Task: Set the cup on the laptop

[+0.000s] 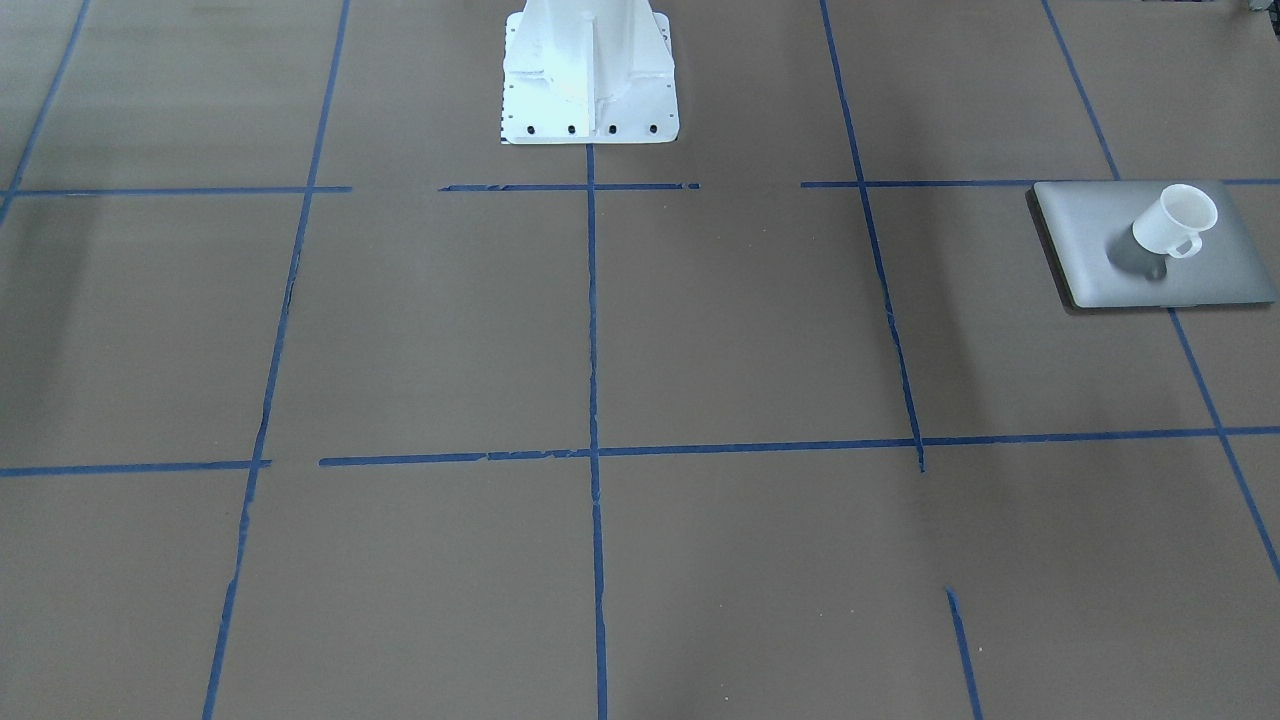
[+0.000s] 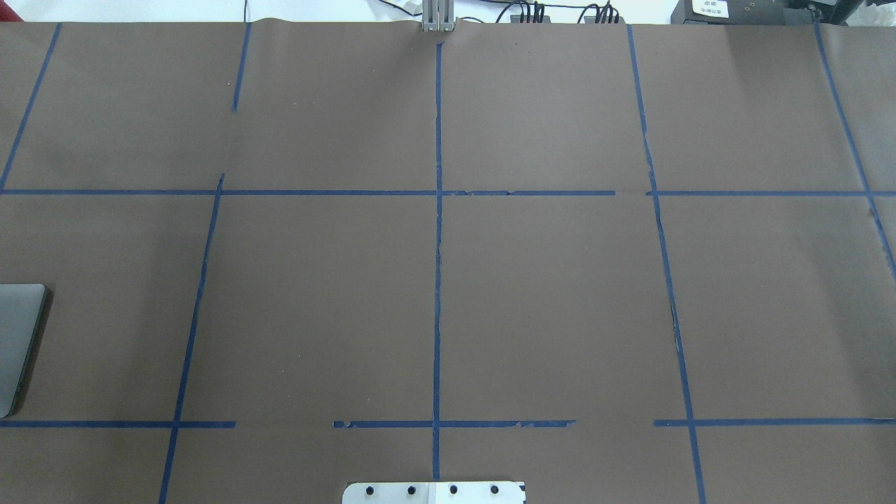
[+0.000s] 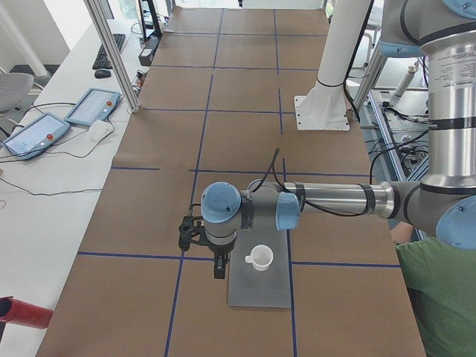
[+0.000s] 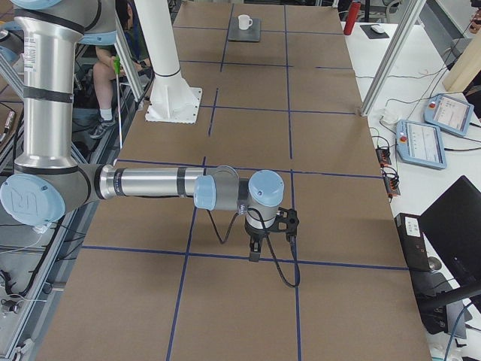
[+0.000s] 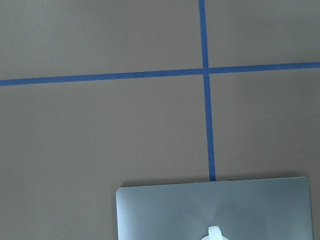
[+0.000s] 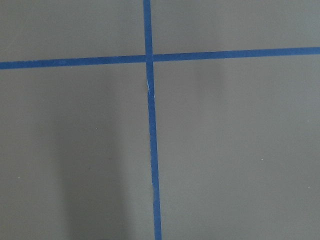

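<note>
The white cup [image 1: 1175, 222] stands upright on the silver-grey laptop [image 1: 1090, 250], which lies closed and flat on the brown table. Both also show in the exterior left view, cup [image 3: 260, 257] on laptop [image 3: 260, 291], and far off in the exterior right view [image 4: 245, 22]. The left wrist view shows the laptop [image 5: 165, 210] and the cup's handle [image 5: 215, 233] at its bottom edge. My left gripper [image 3: 218, 265] hangs well above the cup's height, apart from it. My right gripper [image 4: 255, 252] hangs over bare table far from the cup. I cannot tell whether either is open or shut.
The white robot pedestal [image 1: 590, 70] stands at the table's middle edge. Blue tape lines [image 1: 593, 400] grid the brown surface. A person in green [image 3: 439, 297] sits by the robot side. Teach pendants [image 3: 93, 106] and a red object [image 3: 22, 312] lie off the table.
</note>
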### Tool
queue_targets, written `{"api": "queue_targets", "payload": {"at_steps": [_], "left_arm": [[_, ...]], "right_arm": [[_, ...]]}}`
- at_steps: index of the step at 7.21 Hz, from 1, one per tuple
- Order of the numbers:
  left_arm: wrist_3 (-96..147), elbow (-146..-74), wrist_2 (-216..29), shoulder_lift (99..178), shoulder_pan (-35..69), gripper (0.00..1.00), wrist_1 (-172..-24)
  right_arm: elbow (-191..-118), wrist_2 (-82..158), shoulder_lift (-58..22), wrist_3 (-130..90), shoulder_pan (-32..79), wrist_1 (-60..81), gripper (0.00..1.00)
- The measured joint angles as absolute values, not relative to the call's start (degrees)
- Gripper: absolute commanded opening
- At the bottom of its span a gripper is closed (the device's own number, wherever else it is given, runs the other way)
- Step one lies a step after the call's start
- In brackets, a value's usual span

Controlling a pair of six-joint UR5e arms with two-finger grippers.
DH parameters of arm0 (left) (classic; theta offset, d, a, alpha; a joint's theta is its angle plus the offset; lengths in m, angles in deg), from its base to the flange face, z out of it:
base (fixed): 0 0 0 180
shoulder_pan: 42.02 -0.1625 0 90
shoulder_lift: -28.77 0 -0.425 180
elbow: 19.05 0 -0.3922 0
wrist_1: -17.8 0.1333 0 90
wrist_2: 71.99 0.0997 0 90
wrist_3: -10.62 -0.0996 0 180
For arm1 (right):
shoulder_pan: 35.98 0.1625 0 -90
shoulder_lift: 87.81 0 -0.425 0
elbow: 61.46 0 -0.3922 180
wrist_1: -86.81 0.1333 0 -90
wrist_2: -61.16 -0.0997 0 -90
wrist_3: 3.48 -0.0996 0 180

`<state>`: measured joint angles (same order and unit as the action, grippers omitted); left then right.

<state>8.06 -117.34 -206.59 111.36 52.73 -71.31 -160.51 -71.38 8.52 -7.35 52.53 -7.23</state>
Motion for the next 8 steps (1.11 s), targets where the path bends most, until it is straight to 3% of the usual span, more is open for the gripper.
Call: {"api": "queue_targets", "payload": {"at_steps": [8], "left_arm": [[10.3, -118.0, -206.6, 111.8, 48.9, 1.0, -71.8]], "right_arm": [[-160.5, -71.4, 8.5, -7.3, 52.5, -7.2, 1.0]]}}
